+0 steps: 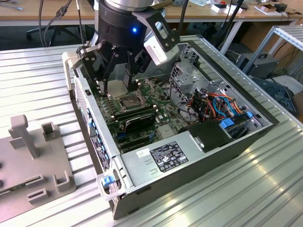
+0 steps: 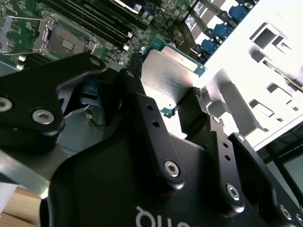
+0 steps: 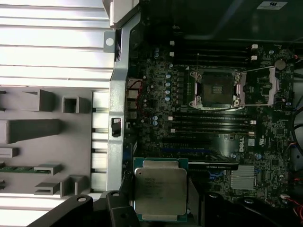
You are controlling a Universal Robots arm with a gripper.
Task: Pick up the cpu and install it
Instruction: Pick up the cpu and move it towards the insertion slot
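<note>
The cpu [image 3: 160, 189], a flat square chip with a dull silver top and green edge, is clamped between my gripper's [image 3: 160, 195] black fingers. In the second wrist view the cpu [image 2: 168, 75] sits edge-on between the fingers [image 2: 191, 106]. In the exterior view my gripper [image 1: 118, 82] hangs inside the open computer case, with the cpu [image 1: 116, 88] just above the motherboard. The dark square socket [image 3: 215, 88] lies on the board, its metal frame [image 3: 259, 85] swung open. The socket [image 1: 129, 100] is a little toward the case's middle from the chip. The held chip is above the board, apart from the socket.
Long black memory sticks [image 1: 137, 118] lie beside the socket. A power supply [image 1: 165, 158] fills the case's near end, with coloured cables [image 1: 215, 106] on the exterior view's right. A grey fixture [image 1: 33, 156] with slots stands outside the case wall [image 1: 90, 118], on the exterior view's left.
</note>
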